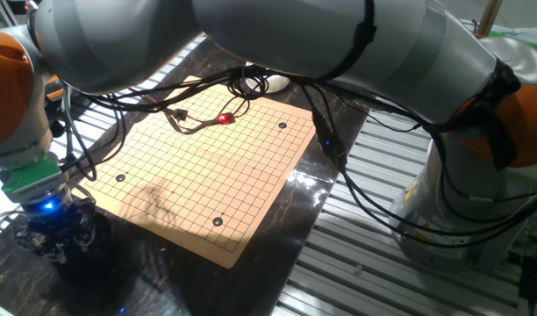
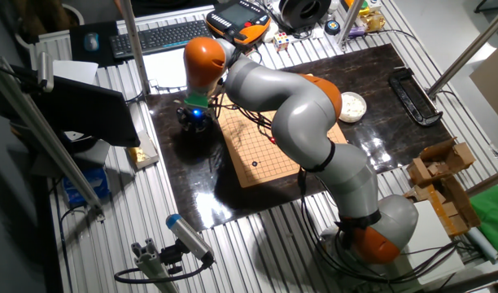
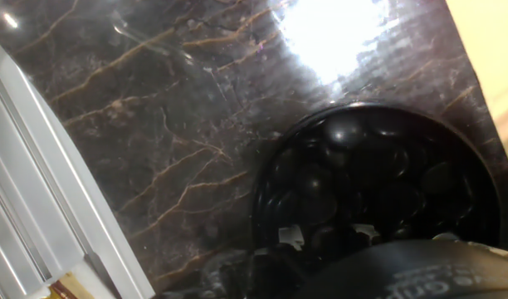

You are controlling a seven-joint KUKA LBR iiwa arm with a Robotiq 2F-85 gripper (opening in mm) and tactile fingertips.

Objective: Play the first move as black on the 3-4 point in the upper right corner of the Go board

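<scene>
A black bowl full of glossy black stones fills the lower right of the hand view, on the dark marble mat. My gripper hangs right over that bowl, left of the wooden Go board; it also shows in the other fixed view. Its fingers are dark and blurred at the bottom edge of the hand view, so I cannot tell whether they are open or hold a stone. The board's grid shows three small dark dots at crossings and no white stones. The 3-4 point can be picked out by counting grid lines from a corner.
Black cables with a red plug lie across the board's far edge. A white bowl stands right of the board. The arm arches over the board. Slatted aluminium table surrounds the marble mat. A keyboard lies at the back.
</scene>
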